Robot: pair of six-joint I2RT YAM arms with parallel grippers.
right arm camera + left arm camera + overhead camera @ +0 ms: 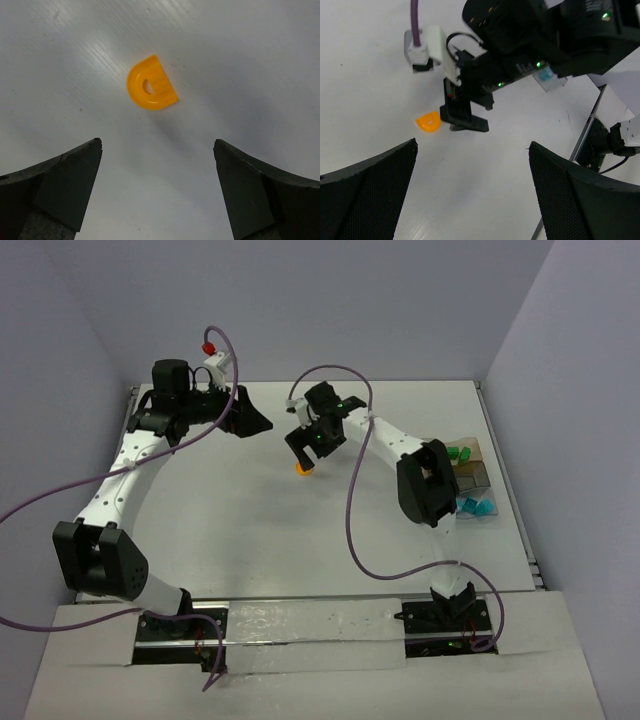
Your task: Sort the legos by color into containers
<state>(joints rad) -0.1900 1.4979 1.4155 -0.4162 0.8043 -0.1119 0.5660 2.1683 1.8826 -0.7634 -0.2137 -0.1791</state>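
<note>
Orange plastic lies dead ahead. The right end effector (157, 145) hangs released, jaws wide and holding nothing, with the half-round orange lego (150, 90) flat on the desk (250, 60) at 12 o'clock of the gap. The left end effector (472, 150), also released and empty, sits off at 9 o'clock. The containers (484, 466) wait at 3 o'clock, with green legos (460, 454) and teal legos (474, 505) there. The risk is that the brick is low and curved, so an off-centre pinch could squirt it sideways or jam a fingertip into the desk.
</note>
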